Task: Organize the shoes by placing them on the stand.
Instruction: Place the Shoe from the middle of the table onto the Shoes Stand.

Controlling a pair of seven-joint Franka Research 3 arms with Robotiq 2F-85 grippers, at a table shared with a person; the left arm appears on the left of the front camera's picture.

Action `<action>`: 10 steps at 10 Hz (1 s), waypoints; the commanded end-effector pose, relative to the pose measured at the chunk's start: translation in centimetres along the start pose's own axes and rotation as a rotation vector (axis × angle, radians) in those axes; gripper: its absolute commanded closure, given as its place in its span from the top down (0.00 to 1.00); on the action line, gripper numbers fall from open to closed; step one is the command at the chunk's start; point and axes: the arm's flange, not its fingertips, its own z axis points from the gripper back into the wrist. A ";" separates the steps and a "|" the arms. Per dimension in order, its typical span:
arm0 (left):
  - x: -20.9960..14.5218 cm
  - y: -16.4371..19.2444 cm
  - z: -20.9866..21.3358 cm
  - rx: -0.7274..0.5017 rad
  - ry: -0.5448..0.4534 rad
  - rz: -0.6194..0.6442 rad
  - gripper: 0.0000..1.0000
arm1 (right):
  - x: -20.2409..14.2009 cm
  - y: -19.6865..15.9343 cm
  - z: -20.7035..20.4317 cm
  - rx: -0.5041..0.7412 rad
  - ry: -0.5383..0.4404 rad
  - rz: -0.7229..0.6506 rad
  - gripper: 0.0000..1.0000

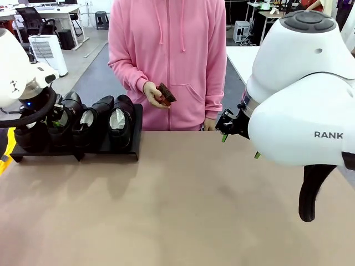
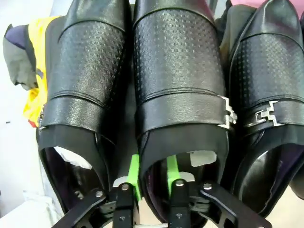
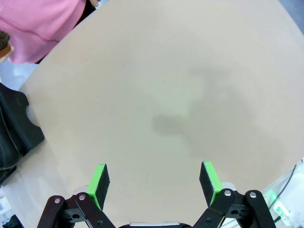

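Four shoes (image 1: 83, 122) sit side by side on the stand (image 1: 119, 149). The left gripper (image 2: 152, 178) pinches the heel rim of one shoe (image 2: 180, 95). The right gripper (image 3: 154, 183) hangs spread wide above the bare table (image 3: 180, 95).

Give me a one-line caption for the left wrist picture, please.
Left gripper pinches the heel rim of the middle shoe, one green-padded finger inside the opening, neighbouring shoes close on both sides.
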 end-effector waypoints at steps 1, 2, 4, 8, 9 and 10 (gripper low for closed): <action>0.5 -0.1 0.8 0.012 -0.007 0.022 0.51 | 0.3 0.1 0.0 0.019 0.014 0.008 1.00; 0.6 -0.1 1.4 0.022 -0.022 0.011 0.51 | 0.3 0.1 0.0 0.019 0.014 0.008 1.00; 0.2 -0.6 3.2 0.021 -0.041 0.002 0.51 | 0.3 0.1 0.0 0.019 0.014 0.008 1.00; 0.3 -0.5 4.4 -0.005 -0.059 0.004 0.51 | 0.3 0.1 0.0 0.019 0.014 0.008 1.00; 0.3 -0.5 4.4 -0.005 -0.059 0.004 0.51 | 0.3 0.1 0.0 0.019 0.014 0.008 1.00; 0.3 -0.5 4.4 -0.005 -0.059 0.004 0.51 | 0.3 0.1 0.0 0.019 0.014 0.008 1.00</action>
